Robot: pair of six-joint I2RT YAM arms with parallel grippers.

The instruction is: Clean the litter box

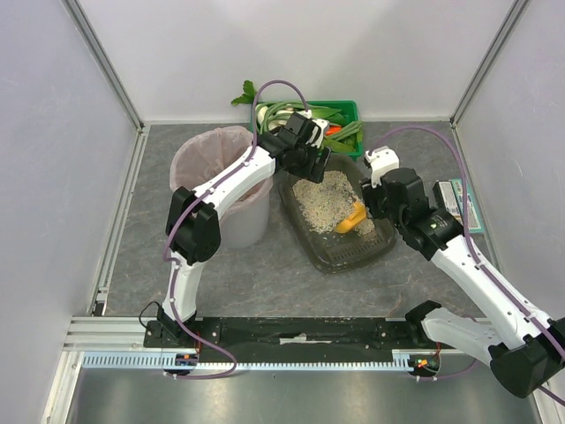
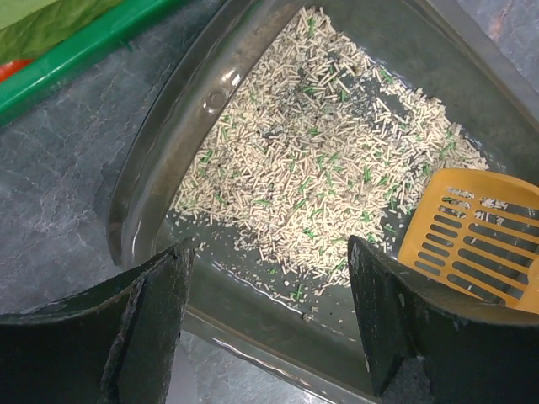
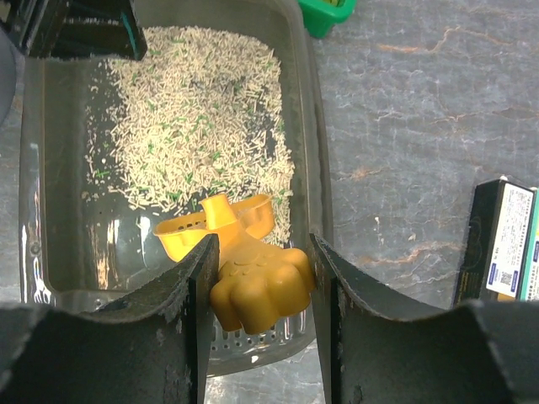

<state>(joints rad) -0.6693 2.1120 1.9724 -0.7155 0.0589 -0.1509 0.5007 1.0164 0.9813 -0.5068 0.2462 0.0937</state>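
The litter box (image 1: 353, 261) is a dark grey tray in the middle of the table, holding pale litter (image 1: 322, 203) flecked with green. My right gripper (image 3: 263, 248) is shut on the paw-shaped handle of a yellow slotted scoop (image 3: 257, 290). The scoop's blade (image 2: 476, 240) is held in the air above the edge of the litter. My left gripper (image 2: 269, 252) is open above the box's far corner, with the box's wall (image 2: 160, 160) running beneath its fingers and nothing held. From above, the left gripper (image 1: 313, 159) is at the far end and the right gripper (image 1: 375, 208) at the right side.
A round grey bin with a pink liner (image 1: 221, 159) stands left of the box, under the left arm. A green crate of vegetables (image 1: 349, 110) sits just behind the box. A small dark carton (image 3: 505, 244) lies on the table to the right.
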